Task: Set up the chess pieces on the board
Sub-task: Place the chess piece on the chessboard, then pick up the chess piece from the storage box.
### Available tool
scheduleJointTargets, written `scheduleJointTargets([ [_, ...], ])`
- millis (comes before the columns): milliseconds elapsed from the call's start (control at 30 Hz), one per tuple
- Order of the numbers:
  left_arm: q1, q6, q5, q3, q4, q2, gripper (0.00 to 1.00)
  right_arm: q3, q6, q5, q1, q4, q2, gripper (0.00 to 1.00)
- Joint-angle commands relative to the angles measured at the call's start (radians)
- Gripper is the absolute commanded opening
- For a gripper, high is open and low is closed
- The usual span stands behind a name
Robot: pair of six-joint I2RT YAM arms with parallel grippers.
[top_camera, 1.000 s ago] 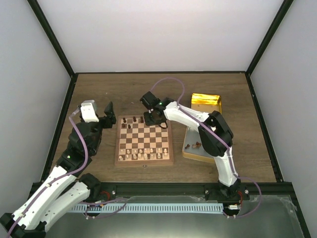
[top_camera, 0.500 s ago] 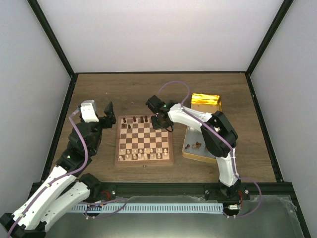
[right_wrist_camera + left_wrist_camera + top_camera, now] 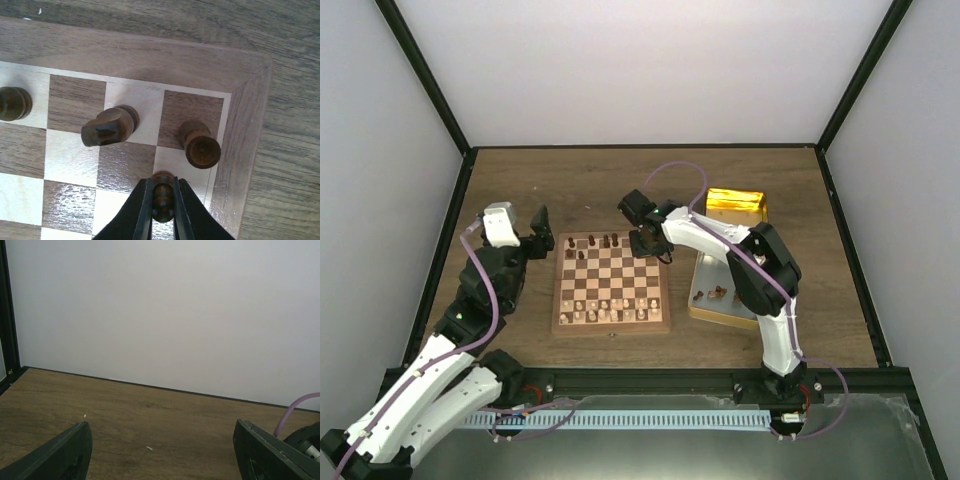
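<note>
Dark brown chess piece is clenched in my right gripper, which has slid along the far edge to the far-right corner of the board, low over a square. I'd say placement comes next. Left gripper idles released, left of the board.

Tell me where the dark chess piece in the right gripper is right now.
In the right wrist view, the dark piece is pinched in the right gripper at bottom centre, over the board near its far right corner, beside the corner piece.

wooden table: chessboard centre, gold tin right
</note>
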Motion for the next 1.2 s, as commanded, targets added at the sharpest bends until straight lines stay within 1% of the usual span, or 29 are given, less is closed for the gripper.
scheduleJointTargets([
  [0,0.004,0.005,-0.008,-0.008,0.011,0.001,0.79,-0.013,0.025,0.043,-0.007,-0.025,-0.025,0.11],
  [167,0.004,0.005,-0.005,-0.007,0.012,0.002,0.79,-0.006,0.026,0.035,-0.007,-0.023,-0.026,0.17],
  [300,0.004,0.006,-0.005,-0.007,0.012,0.002,0.79,0.001,0.031,0.012,-0.010,-0.024,-0.039,0.26],
  [367,0.004,0.004,-0.003,-0.006,0.013,0.003,0.79,0.009,0.041,0.010,-0.014,-0.033,-0.051,0.28],
  [500,0.004,0.004,0.000,-0.007,0.014,0.005,0.79,-0.006,0.054,-0.006,-0.026,-0.013,-0.114,0.32],
  [600,0.004,0.004,0.003,-0.006,0.015,0.005,0.79,-0.047,0.070,-0.013,-0.040,0.010,-0.181,0.36],
  [667,0.004,0.004,0.005,-0.005,0.016,0.007,0.79,-0.104,0.091,-0.001,-0.055,0.032,-0.240,0.37],
  [800,0.004,-0.001,0.009,-0.006,0.016,0.008,0.79,-0.268,0.162,0.060,-0.112,0.053,-0.376,0.37],
  [1000,0.004,-0.010,0.025,-0.007,0.023,0.028,0.79,-0.507,0.304,0.163,-0.201,-0.028,-0.583,0.34],
  [1167,0.004,-0.015,0.039,-0.006,0.034,0.049,0.79,-0.638,0.395,0.165,-0.258,-0.064,-0.666,0.31],
])
